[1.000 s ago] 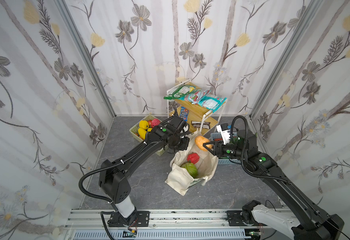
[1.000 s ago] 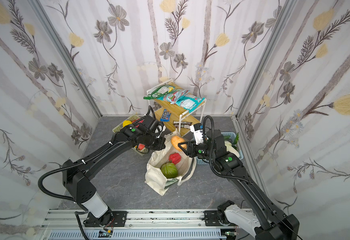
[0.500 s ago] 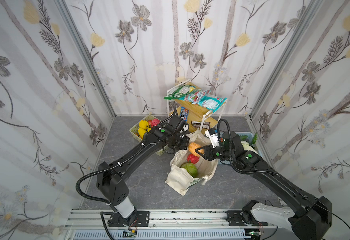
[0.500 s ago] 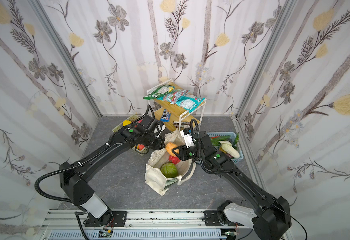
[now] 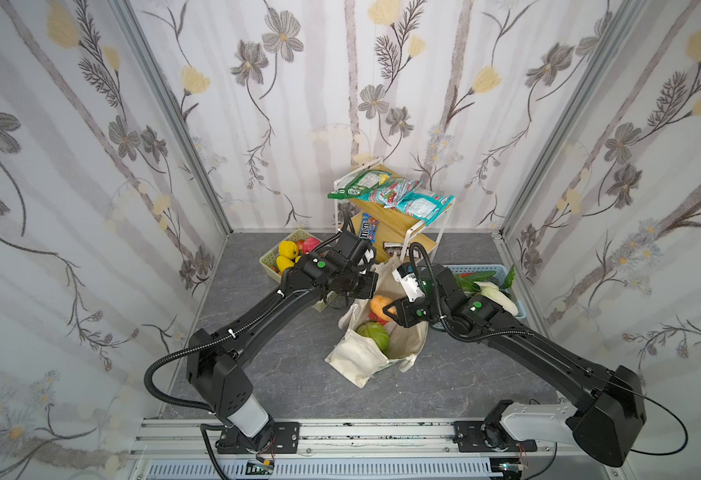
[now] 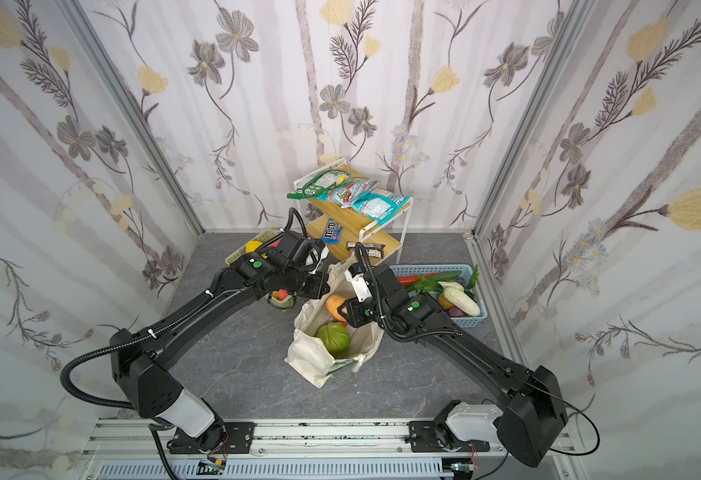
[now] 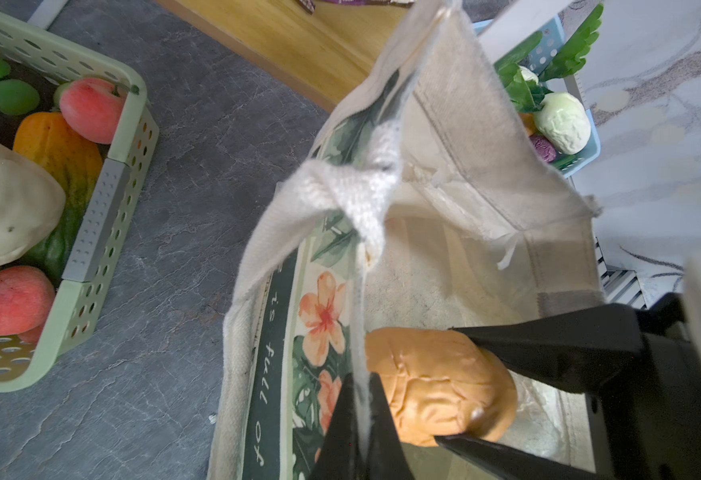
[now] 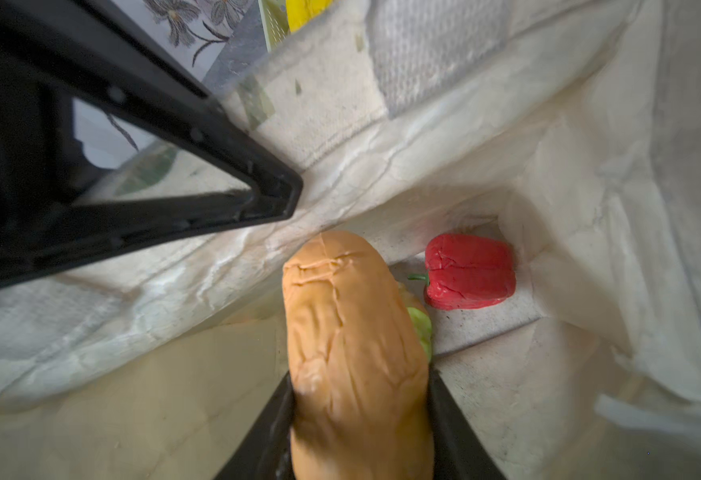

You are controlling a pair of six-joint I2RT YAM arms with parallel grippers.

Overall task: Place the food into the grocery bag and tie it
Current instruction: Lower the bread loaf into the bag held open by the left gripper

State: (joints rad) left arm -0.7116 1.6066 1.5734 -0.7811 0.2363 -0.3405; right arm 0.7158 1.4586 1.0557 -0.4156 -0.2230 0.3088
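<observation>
Centre frame: your right gripper [image 8: 359, 376] clamps the orange food [image 8: 340, 311] inside the grocery bag [image 7: 465, 166]. If your left gripper [image 7: 361, 380], pinching its rim, slips, the mouth collapses.

I count one grocery bag [image 5: 357, 358], one red pepper [image 8: 469, 272], one green cabbage [image 5: 373, 336], one orange piece [image 8: 353, 353], one pale green basket [image 5: 264, 261], one light blue basket [image 6: 469, 322], one rack [image 5: 398, 222]

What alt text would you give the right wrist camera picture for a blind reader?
The right gripper holds an orange-tan toy bread roll inside the cream grocery bag. A red toy pepper lies on the bag's bottom beyond it.
</observation>
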